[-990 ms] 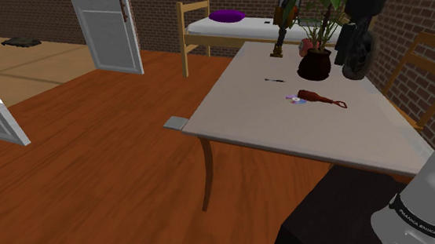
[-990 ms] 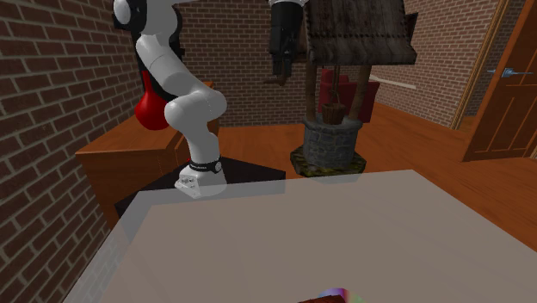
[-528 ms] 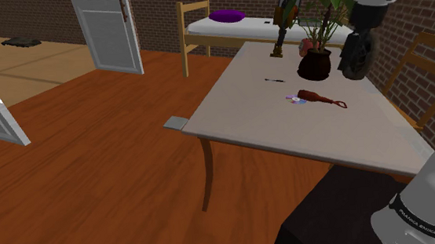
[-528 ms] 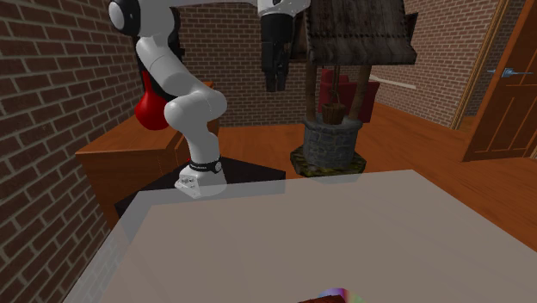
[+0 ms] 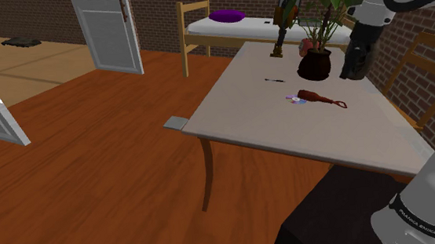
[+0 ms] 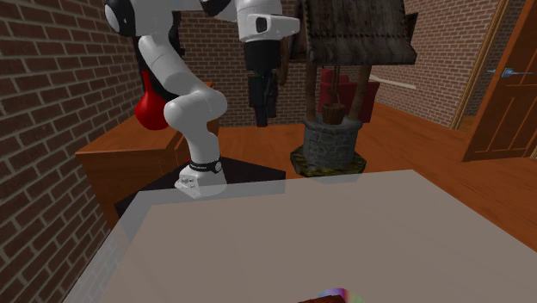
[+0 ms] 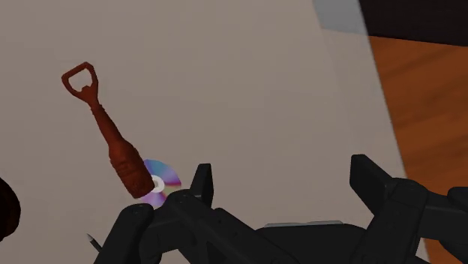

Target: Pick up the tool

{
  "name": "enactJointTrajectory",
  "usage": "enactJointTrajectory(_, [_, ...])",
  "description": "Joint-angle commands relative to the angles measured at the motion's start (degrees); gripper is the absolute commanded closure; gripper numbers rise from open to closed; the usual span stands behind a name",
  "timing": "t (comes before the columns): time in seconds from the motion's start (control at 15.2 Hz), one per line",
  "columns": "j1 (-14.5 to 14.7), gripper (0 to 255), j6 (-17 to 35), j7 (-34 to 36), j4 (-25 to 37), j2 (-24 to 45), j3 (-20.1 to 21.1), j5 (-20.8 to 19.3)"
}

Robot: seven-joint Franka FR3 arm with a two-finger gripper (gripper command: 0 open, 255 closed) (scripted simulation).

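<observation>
In the shoulder view, the reddish-brown tool with a thick handle and a loop-shaped head (image 5: 320,98) lay flat on the pale grey table (image 5: 287,132), near its middle; its thick end met a small rainbow-sheened disc (image 5: 291,99); a dark round pot holding a green plant (image 5: 315,63) stood just behind the tool, and a thin dark stick-like thing (image 5: 273,79) lay at the view's left of the pot; the all-black pincer (image 5: 352,72) hung in the air at the view's right of the pot, pointing down, well apart from the tool; a bed with a white mattress (image 5: 241,25) stood beyond the table.

In the second exterior view, the pincer (image 6: 261,119) pointed down from the white arm (image 6: 194,112), high over the far end of the table (image 6: 301,232); a large stone well with a shingled roof (image 6: 336,129) stood on the floor beyond the table, at the view's right of the pincer; the disc's coloured rim (image 6: 338,294) showed at the bottom edge.

In the wrist view, the pincer (image 7: 285,180) was open and held nothing; its two black fingers (image 7: 201,184) stood wide apart with bare table (image 7: 247,90) between them; the tool (image 7: 112,139) lay outside that gap, beside one finger, its loop head pointing away from the pincer and its thick end resting on the disc (image 7: 163,178).
</observation>
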Motion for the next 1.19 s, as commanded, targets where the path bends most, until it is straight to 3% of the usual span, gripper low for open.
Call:
enactJointTrajectory(0.0, [-0.01, 0, 3.80, -3.72, -0.63, 2.17, -3.48, -0.60])
enactJointTrajectory(0.4, [1.78, 0, 13.26, -15.66, 0.94, 11.06, -14.30, 0.50])
enactJointTrajectory(0.66, [5.01, 0, 18.83, -25.36, 3.97, 19.09, -22.28, 4.85])
enactJointTrajectory(0.92, [9.88, 0, 22.87, -38.03, 8.63, 29.39, -30.98, 14.42])
enactJointTrajectory(1.12, [12.91, 0, 23.48, -50.75, 13.51, 39.87, -36.73, 27.03])
